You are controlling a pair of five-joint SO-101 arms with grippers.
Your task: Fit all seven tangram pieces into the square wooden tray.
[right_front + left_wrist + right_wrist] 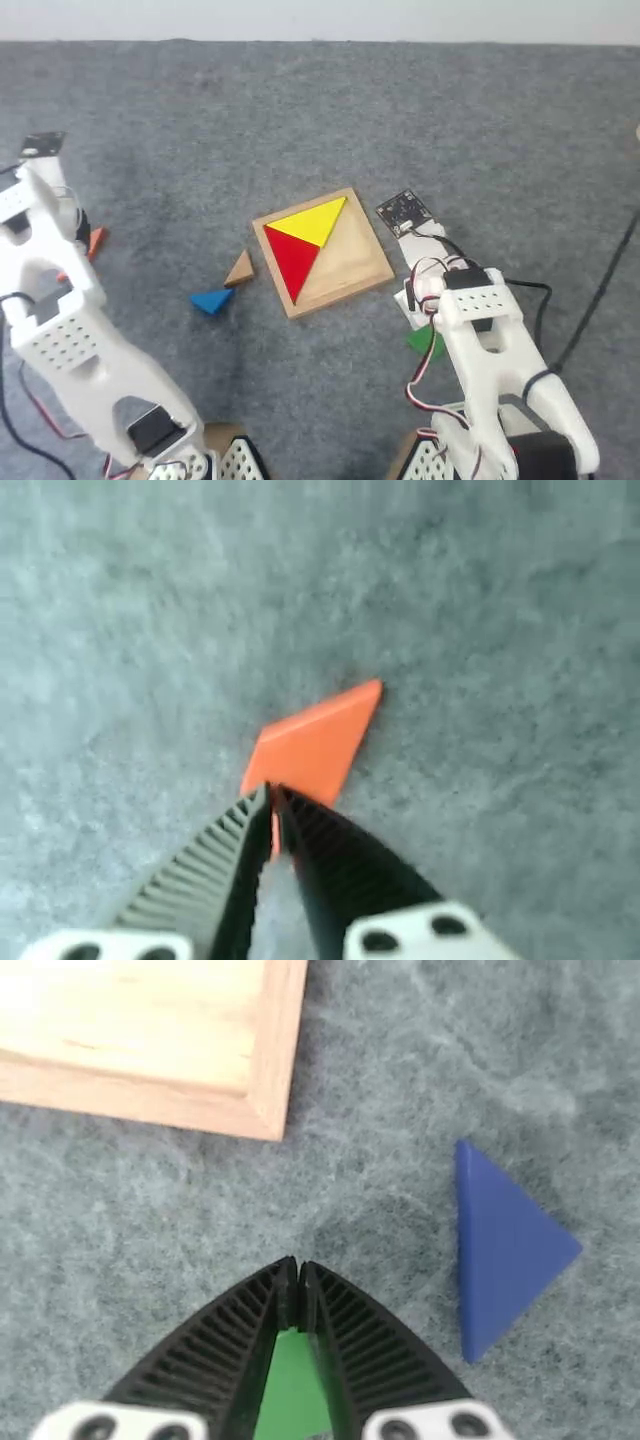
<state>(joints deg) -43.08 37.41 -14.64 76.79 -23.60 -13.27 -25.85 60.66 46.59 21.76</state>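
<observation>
**Both pincers closed**

Your left gripper (272, 798) is closed above the orange piece (315, 742), well apart from the tray (350, 265); your right gripper (299, 1265), tips touching, sits over the green piece (292, 1395) near the tray's corner

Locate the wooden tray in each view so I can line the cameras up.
High view: wooden tray mid-frame on the grey carpet, red triangle and yellow triangle inside.
Right wrist view: one tray corner, just beyond the right fingers.
Left wrist view: orange piece, its corner between the left fingers.
Shared landmark: the grey carpet.
</observation>
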